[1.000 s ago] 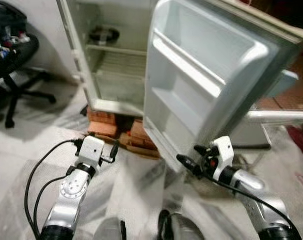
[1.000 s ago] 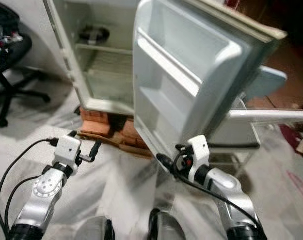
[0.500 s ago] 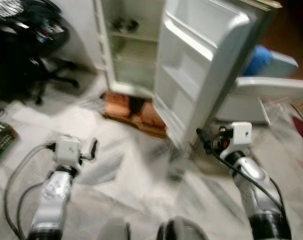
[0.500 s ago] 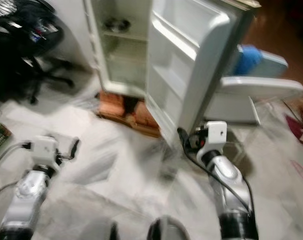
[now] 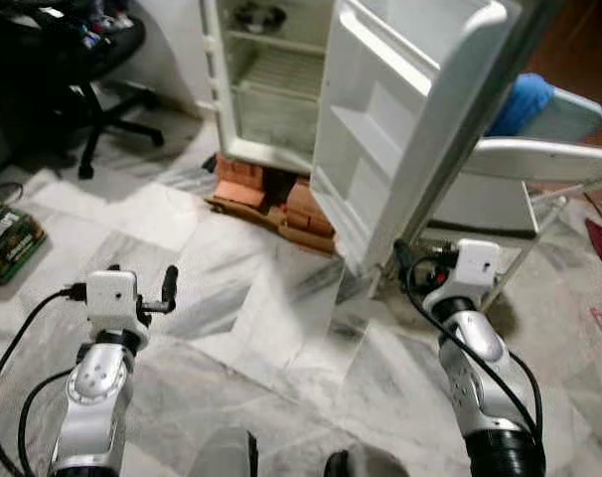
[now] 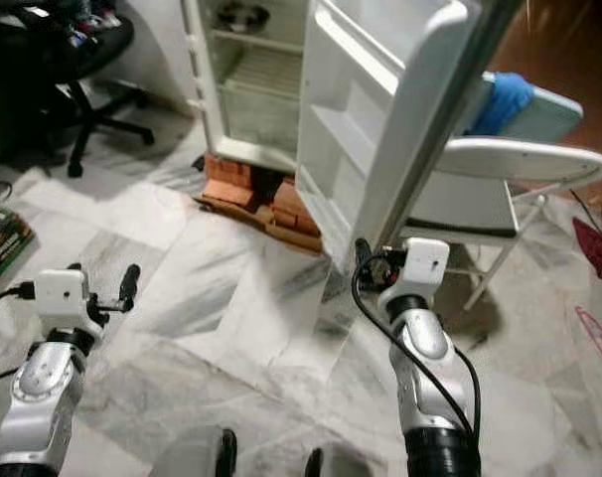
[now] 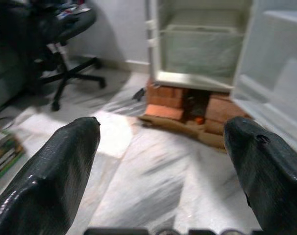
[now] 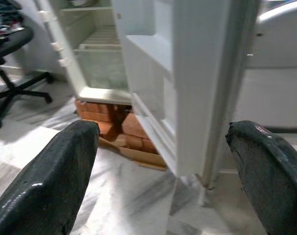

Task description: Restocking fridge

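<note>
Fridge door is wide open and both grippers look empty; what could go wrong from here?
The right gripper hangs open close to the lower edge of the fridge door; a forward step could knock it. The fridge stands on stacked bricks, so a bump might rock it. The left gripper is open too, so there's nothing to stock yet.

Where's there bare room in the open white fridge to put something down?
The white fridge's wire middle shelf and the compartment below it look bare. So do the open white door's moulded pockets. The top shelf holds a dark round dish. Both grippers, left and right, hover open over the marble floor.
</note>
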